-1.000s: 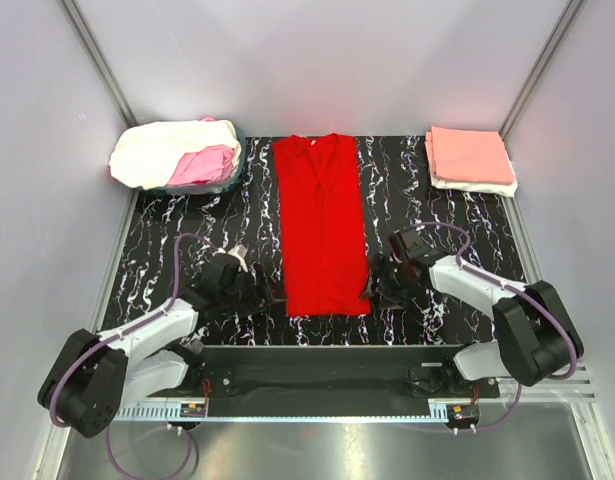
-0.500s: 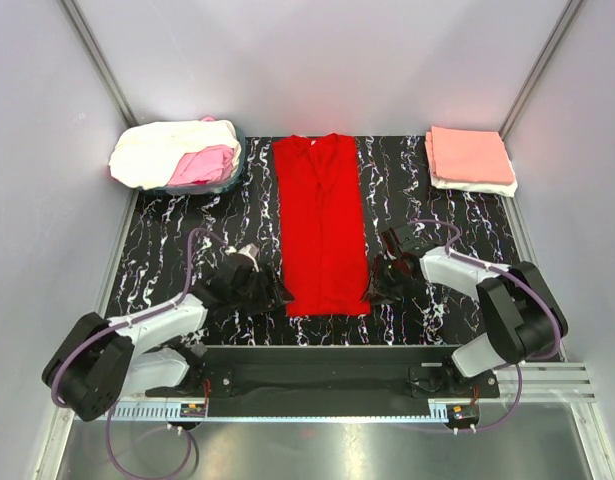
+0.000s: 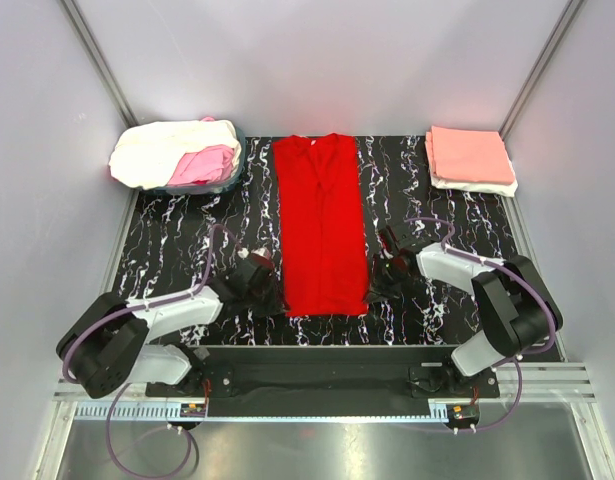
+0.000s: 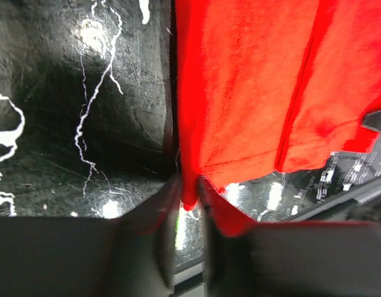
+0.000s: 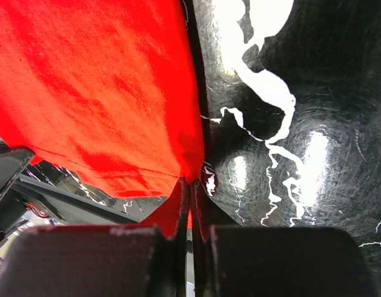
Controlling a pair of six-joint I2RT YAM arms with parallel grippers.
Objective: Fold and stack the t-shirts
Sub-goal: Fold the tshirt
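A bright red t-shirt (image 3: 320, 225) lies folded into a long strip down the middle of the black marbled table (image 3: 217, 215). My left gripper (image 3: 275, 297) is shut on its near left corner; in the left wrist view the red hem (image 4: 189, 197) sits pinched between the two fingers. My right gripper (image 3: 371, 291) is shut on the near right corner, where the red cloth (image 5: 191, 168) runs into the closed jaws. A folded salmon-pink t-shirt (image 3: 471, 155) lies on a white one (image 3: 477, 186) at the back right.
A basket (image 3: 227, 183) at the back left holds a heap of cream-white (image 3: 167, 150) and pink (image 3: 204, 165) shirts. Grey walls enclose the table on three sides. The arms' base rail (image 3: 317, 372) runs along the near edge.
Both grippers have closed on the cloth at the red shirt's near corners. The shirt itself lies where it did.
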